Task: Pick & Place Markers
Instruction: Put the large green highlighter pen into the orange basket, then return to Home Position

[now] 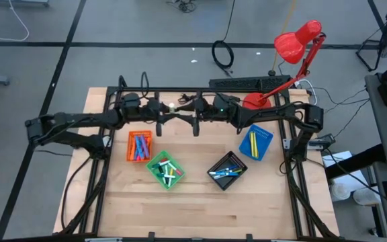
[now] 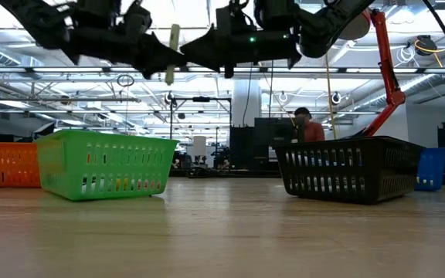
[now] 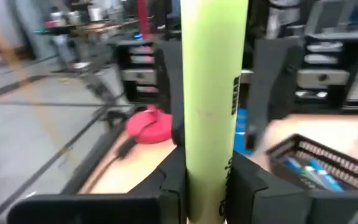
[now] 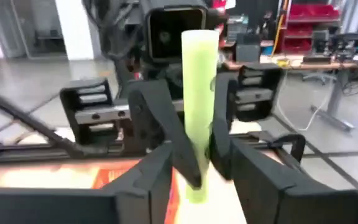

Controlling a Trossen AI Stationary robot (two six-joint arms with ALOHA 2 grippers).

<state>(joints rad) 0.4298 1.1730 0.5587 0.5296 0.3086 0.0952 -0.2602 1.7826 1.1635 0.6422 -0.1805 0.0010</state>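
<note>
Nearest us on the desk [image 1: 200, 208] sit the green tray [image 1: 166, 170] and black tray [image 1: 227, 171], orange tray [image 1: 139, 146] and blue tray [image 1: 255, 143] beyond. Farther back, above the desk's far edge, our left pincer [image 3: 210, 168] pinches the yellow-green marker [image 3: 211, 106] while our right pincer [image 4: 197, 165] stands spread around it. We judge a handover; if our left grip is off-centre, the marker could tilt or drop outside the trays.

Wooden table [image 1: 200, 208] with orange tray [image 1: 139, 146], green tray [image 1: 166, 170], black tray [image 1: 227, 171], blue tray [image 1: 256, 143].

Open-plan robotics lab; ceiling trusses [image 2: 207, 73]; equipment benches [image 4: 328, 59]; grey taped floor [image 1: 113, 27]
</note>
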